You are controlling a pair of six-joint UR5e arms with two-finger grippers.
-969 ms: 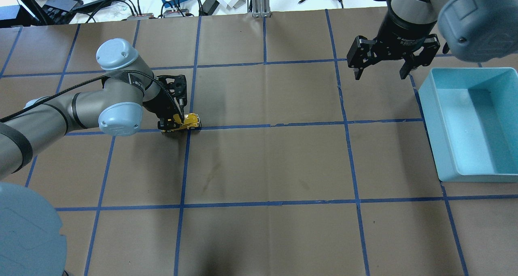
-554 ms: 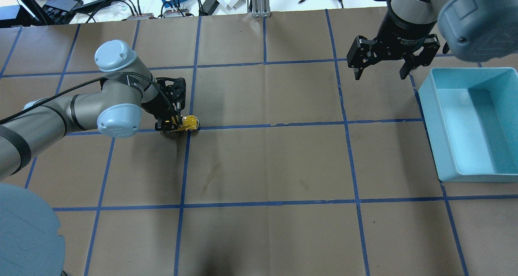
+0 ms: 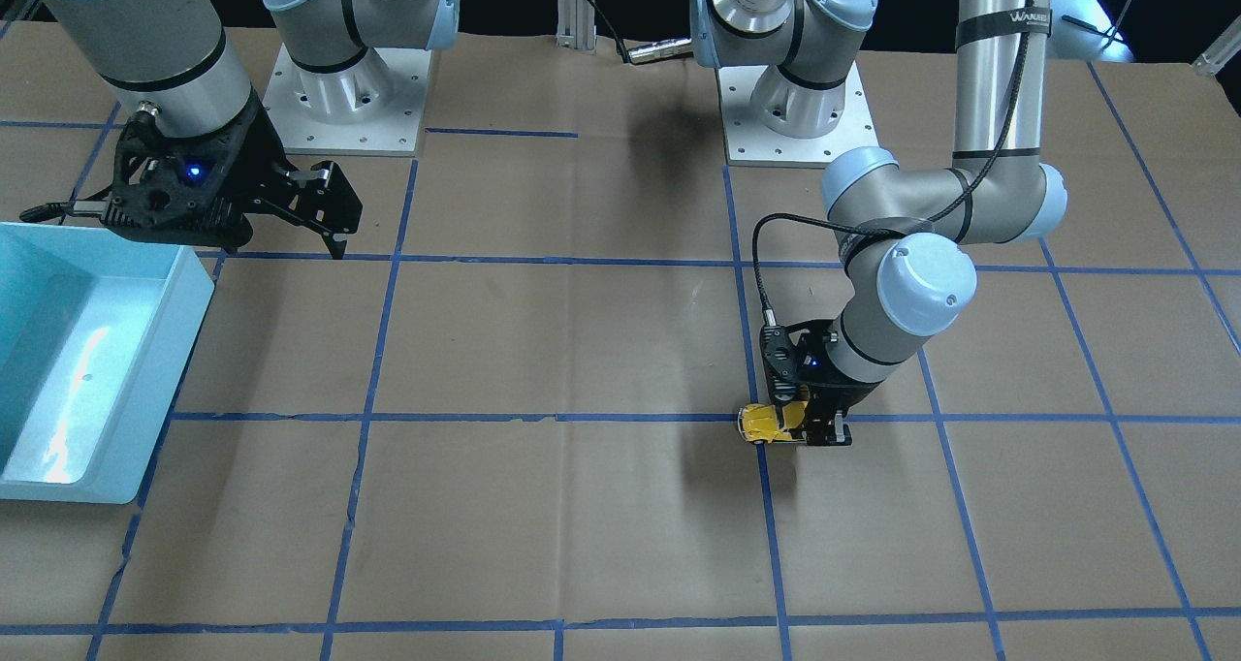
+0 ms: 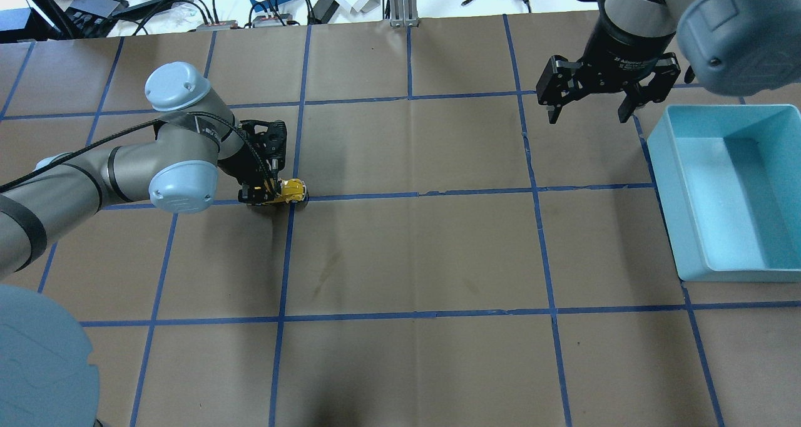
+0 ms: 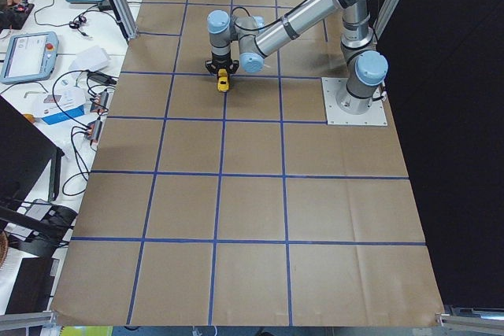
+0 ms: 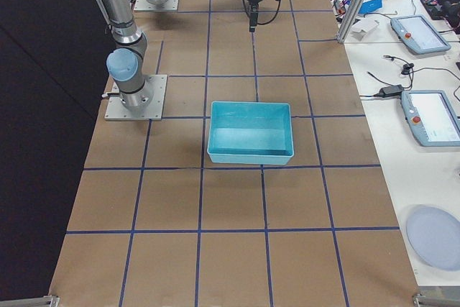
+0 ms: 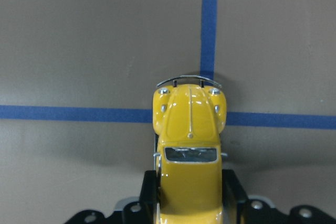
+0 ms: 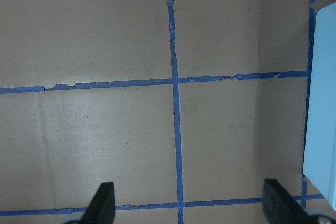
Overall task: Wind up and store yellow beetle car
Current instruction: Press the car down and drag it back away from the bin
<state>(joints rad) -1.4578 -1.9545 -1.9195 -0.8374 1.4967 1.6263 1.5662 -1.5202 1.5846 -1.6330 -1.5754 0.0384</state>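
The yellow beetle car [image 4: 293, 190] stands on the brown table on a blue tape crossing, left of centre. My left gripper [image 4: 268, 193] is low over the table and shut on the car's rear half. In the left wrist view the car [image 7: 190, 129] sits between the fingers [image 7: 149, 190] with its bonnet and bumper pointing away. It also shows in the front view [image 3: 766, 423] and the left side view [image 5: 224, 81]. My right gripper [image 4: 588, 118] hangs open and empty above the table at the far right, beside the bin.
A light blue bin [image 4: 688, 189] stands at the table's right edge, also in the front view [image 3: 194, 298] and the right side view [image 6: 250, 156]. Its edge shows in the right wrist view [image 8: 323, 103]. Cables and devices lie beyond the table's far edge.
My left gripper, with the car in it, has slid a little to the left along the table. The right arm has not moved.
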